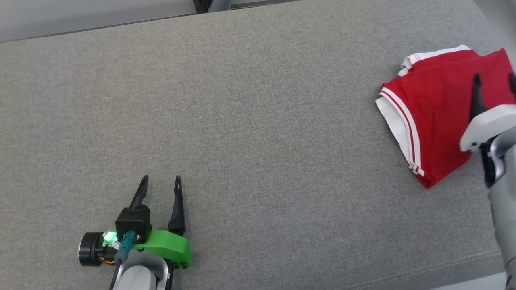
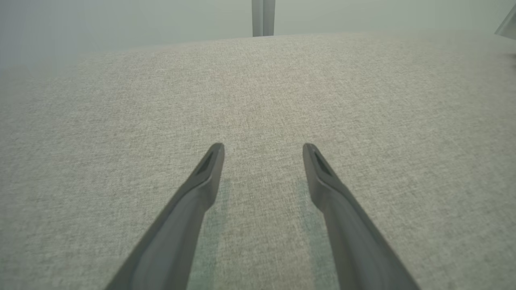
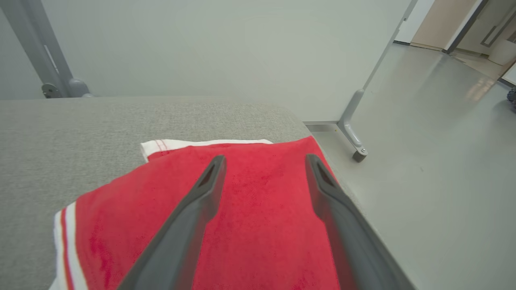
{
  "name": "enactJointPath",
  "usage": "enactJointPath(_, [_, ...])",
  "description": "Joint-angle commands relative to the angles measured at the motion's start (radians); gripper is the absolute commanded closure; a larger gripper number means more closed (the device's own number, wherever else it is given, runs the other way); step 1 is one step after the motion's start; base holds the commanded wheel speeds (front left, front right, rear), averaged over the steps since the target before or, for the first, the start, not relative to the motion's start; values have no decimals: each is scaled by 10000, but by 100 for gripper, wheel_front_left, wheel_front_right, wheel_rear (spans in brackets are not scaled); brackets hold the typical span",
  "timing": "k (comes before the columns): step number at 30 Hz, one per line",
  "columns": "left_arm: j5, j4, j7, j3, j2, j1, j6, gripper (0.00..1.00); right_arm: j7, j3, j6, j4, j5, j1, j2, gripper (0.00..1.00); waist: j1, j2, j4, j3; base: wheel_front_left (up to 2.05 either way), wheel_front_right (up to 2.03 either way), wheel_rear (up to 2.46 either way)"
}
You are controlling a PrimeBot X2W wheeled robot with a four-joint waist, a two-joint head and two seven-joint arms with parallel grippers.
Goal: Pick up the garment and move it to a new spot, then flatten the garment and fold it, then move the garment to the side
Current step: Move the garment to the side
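garment (image 1: 435, 117): folded, red with white striped trim, lies at right edge of grey cushion (image 1: 258, 121) | right gripper (image 1: 494, 76): spread wide over it | left gripper (image 1: 161, 177): spread wide, well apart

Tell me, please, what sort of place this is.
Probably an indoor lab or test room: a grey fabric-covered worktop, a plain partition on a metal foot, and a smooth pale floor running to a doorway.

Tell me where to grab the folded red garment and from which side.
Probably the striped white hem edge of the garment, from above on its left: layers stack there over open cushion, while its right side lies at the cushion's rim.
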Motion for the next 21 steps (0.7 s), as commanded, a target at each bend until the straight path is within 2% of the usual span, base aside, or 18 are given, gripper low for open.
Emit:
enactJointPath(1, [-47, -23, 1, 61, 48, 155, 58, 0, -20, 63, -13, -339, 49, 355, 196, 0, 0, 1, 18, -307, 0, 0, 0])
enactJointPath(4, [-144, -72, 1, 151, 45, 296, 131, 0, -22, 627, -13, -1519, 365, 1312, 902, 0, 0, 1, 82, -621, 0, 0, 0])
enactJointPath(9, [-279, -88, 1, 342, 45, 593, 167, 0, -23, 1786, -13, -3141, 1229, 2886, 1648, 0, 0, 1, 299, -1082, 0, 0, 0])
enactJointPath(15, [-415, -79, 2, 486, 45, 971, 183, 0, -24, 2378, -13, -4016, 2183, 4317, 2171, 0, 0, 1, 724, -1502, 0, 0, 0])
enactJointPath(21, [-466, -60, 2, 670, 43, 1345, 179, 0, -24, 2801, -12, -4468, 2126, 5209, 2375, 0, 0, 1, 1051, -1825, 0, 0, 0])
